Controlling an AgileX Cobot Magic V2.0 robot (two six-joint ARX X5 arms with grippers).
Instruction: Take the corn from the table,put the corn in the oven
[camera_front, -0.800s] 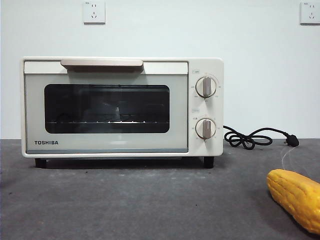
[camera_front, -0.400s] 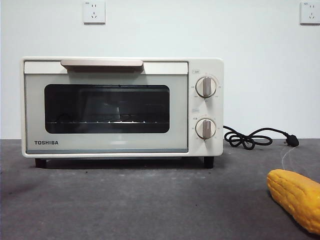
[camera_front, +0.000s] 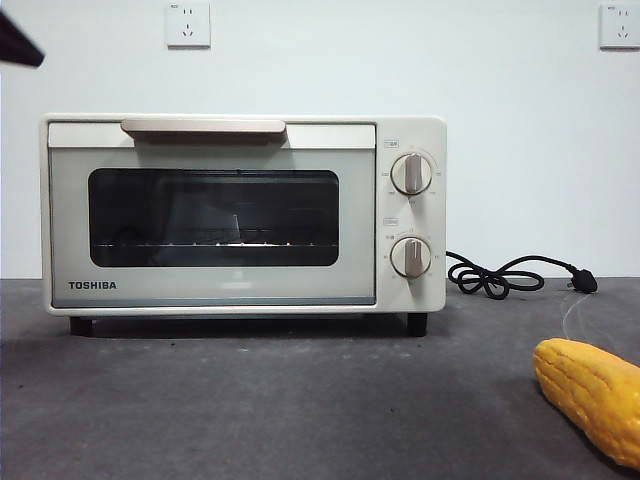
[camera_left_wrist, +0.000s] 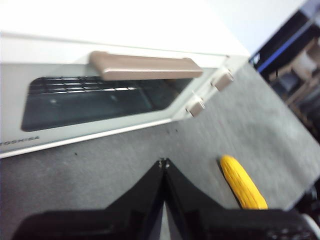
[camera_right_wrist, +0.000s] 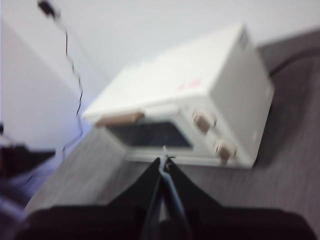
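Black arm tip (camera_front: 18, 45) now pokes in at front view's top left corner; corn (camera_front: 592, 396) unmoved, lying on table (camera_front: 300, 400) right of oven (camera_front: 245, 215), apart from it. Oven door closed, only rack visible inside. Left gripper (camera_left_wrist: 163, 162) jaws together, empty. Right gripper (camera_right_wrist: 164, 162) jaws together, blurred.

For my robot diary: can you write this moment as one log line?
oven door closed | corn lying on table, untouched | left gripper shut, empty, facing oven | right gripper shut, empty
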